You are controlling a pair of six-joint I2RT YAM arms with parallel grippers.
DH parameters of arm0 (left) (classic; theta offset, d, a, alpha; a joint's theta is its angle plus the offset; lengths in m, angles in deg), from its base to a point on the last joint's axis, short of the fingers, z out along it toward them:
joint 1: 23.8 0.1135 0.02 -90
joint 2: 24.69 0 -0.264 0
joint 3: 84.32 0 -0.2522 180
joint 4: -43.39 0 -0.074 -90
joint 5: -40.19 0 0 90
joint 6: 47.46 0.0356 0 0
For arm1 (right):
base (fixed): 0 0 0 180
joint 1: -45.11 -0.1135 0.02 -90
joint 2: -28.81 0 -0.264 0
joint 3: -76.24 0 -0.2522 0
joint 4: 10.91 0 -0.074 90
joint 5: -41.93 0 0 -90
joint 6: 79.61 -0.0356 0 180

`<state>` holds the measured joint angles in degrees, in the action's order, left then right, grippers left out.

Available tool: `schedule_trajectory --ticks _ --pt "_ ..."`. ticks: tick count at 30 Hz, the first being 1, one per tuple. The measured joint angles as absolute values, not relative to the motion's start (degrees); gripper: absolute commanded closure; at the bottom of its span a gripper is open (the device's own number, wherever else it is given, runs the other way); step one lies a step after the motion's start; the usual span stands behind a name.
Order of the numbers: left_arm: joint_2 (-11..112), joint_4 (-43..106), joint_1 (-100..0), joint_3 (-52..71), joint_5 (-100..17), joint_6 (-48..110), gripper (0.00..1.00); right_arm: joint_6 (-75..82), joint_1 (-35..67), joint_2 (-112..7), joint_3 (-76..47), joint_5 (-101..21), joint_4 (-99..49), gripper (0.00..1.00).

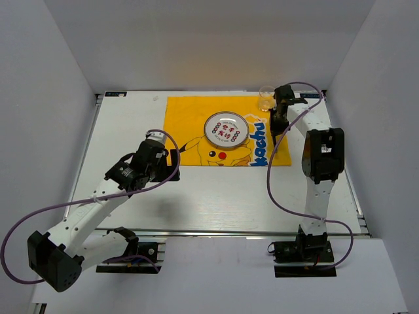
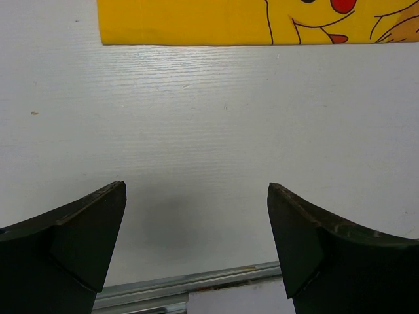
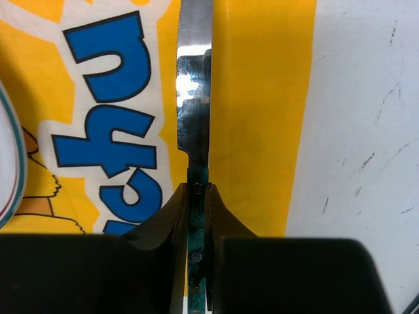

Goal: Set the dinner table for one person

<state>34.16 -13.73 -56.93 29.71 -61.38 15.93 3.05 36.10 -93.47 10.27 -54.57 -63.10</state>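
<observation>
The white dinner table (image 1: pixel 216 196) carries a yellow cartoon mat (image 1: pixel 190 118). A round patterned plate (image 1: pixel 226 128) sits on the mat's middle. My right gripper (image 1: pixel 273 131) is shut on a knife's green handle (image 3: pixel 196 216), and the steel blade (image 3: pixel 194 78) points out over the mat's right strip, right of the plate. A clear glass (image 1: pixel 266 98) stands at the mat's far right corner, just behind that gripper. My left gripper (image 2: pixel 196 229) is open and empty over bare table near the front rail, below the mat's left part.
White walls close in the table on three sides. A metal rail (image 2: pixel 183 284) runs along the near edge. Purple cables (image 1: pixel 275 183) loop from both arms over the table. The plate's rim (image 3: pixel 10 163) shows at the left of the right wrist view.
</observation>
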Motion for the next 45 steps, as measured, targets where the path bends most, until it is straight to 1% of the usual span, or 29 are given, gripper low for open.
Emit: schedule_trajectory --ticks 13,27,28,29,31,34,36,37,39,40,43,45 --pt "35.03 -13.68 -56.93 29.80 -61.38 15.95 0.02 4.39 37.89 -94.34 4.92 -53.91 -58.60 1.00" --pt "35.12 -13.68 -56.91 29.82 -61.34 15.95 0.02 5.04 37.98 -94.36 4.35 -53.89 -57.38 1.00" --pt "35.12 -13.68 -56.91 29.82 -61.32 15.95 0.02 5.04 37.98 -94.36 4.35 -53.87 -57.38 0.96" --pt "35.12 -13.68 -56.91 29.82 -61.32 15.95 0.02 5.02 37.98 -94.36 4.35 -53.87 -57.40 0.87" --pt "35.12 -13.68 -56.93 29.82 -61.32 15.95 0.02 4.96 37.98 -94.36 4.35 -53.85 -57.38 0.78" --pt "35.12 -13.68 -56.95 29.82 -61.32 15.95 0.02 4.89 37.98 -94.36 4.35 -53.72 -57.46 0.60" --pt "35.12 -13.66 -56.95 29.82 -61.32 15.95 0.02 4.63 37.98 -94.34 4.35 -53.65 -57.53 0.53" --pt "35.12 -13.66 -56.97 29.82 -61.32 15.95 0.02 4.50 37.98 -94.30 4.41 -53.63 -57.64 0.44" --pt "35.12 -13.68 -56.99 29.82 -61.30 15.95 0.02 4.23 38.02 -94.23 5.27 -53.65 -58.56 0.34" --pt "35.12 -13.66 -56.99 29.82 -61.27 15.95 0.02 4.04 38.11 -94.12 6.05 -53.65 -59.21 0.19" --pt "35.10 -13.68 -56.99 29.82 -61.25 15.95 0.02 3.58 38.83 -92.55 7.50 -53.32 -60.11 0.15" --pt "34.97 -13.68 -56.97 29.82 -61.25 15.95 0.02 3.01 39.97 -90.47 7.80 -53.74 -61.01 0.15"
